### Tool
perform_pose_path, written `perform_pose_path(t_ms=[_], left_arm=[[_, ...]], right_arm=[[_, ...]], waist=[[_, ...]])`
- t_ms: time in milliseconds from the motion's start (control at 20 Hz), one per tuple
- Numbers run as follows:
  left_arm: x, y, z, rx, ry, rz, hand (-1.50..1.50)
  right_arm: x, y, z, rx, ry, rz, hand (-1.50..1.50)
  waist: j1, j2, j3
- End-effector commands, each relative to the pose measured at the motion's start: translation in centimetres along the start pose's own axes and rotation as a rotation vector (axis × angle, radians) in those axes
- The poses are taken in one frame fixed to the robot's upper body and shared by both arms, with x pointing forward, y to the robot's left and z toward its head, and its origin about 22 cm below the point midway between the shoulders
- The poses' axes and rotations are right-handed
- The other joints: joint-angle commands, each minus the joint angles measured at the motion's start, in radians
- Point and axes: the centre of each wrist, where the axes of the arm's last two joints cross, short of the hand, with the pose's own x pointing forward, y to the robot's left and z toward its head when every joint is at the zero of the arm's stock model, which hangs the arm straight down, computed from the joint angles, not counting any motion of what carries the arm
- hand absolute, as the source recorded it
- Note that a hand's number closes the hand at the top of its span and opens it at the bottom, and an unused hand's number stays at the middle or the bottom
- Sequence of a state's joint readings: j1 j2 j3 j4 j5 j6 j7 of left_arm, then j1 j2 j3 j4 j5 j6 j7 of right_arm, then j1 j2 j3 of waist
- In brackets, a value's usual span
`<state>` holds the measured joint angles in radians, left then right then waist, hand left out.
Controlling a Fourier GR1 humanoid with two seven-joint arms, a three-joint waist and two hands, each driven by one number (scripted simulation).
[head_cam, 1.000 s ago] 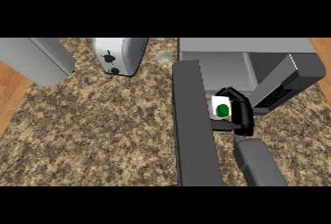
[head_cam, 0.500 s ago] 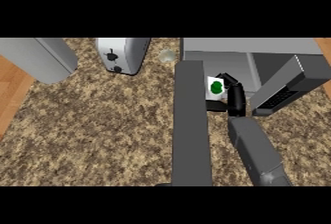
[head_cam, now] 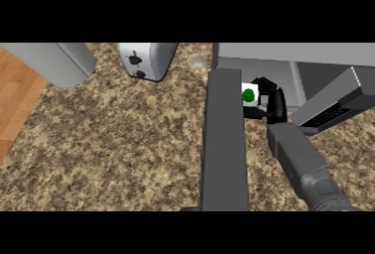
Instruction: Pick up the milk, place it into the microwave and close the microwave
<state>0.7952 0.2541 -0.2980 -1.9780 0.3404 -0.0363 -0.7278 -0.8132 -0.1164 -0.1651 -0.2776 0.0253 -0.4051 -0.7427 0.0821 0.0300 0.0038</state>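
Speckled counter [head_cam: 117,149] (toaster [head_cam: 147,59] behind); right hand [head_cam: 273,101] curls round milk [head_cam: 250,93], seemingly at microwave [head_cam: 293,64].

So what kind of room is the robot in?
It looks like a kitchen. There is a speckled stone counter with a toaster on it and a microwave with its door open. The right robot hand is holding a milk carton at the microwave's opening.

You see even, flat light across the speckled table [head_cam: 110,144], with no glare. Shadows are faint (darkest inside the microwave [head_cam: 293,74]). Edges stay straight, without visible distortion.
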Motion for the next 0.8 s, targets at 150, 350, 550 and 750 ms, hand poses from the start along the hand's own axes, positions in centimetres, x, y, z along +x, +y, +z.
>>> perform_pose_path(t_ms=[150, 350, 550, 750], left_arm=[[-0.2, 0.7, 0.6, -0.037, 0.011, -0.007, -1.50], [-0.3, 0.4, -0.5, -0.045, 0.010, 0.014, -1.50], [-0.6, 0.5, -0.9, -0.064, 0.001, 0.025, -1.50], [-0.7, 0.0, -0.8, -0.025, -0.016, 0.011, -1.50]], right_arm=[[0.1, -1.3, -1.2, -0.021, -0.044, 0.127, 1.50], [0.6, -3.4, -2.6, -0.031, -0.131, 0.233, 1.50], [2.3, -2.2, -3.9, -0.087, -0.143, 0.231, 1.50], [2.5, -2.5, -4.2, -0.132, -0.173, 0.160, 1.50]], waist=[[0.034, 0.012, 0.001], [0.038, 0.023, 0.002], [0.059, 0.032, 0.002], [0.048, 0.027, 0.004]])
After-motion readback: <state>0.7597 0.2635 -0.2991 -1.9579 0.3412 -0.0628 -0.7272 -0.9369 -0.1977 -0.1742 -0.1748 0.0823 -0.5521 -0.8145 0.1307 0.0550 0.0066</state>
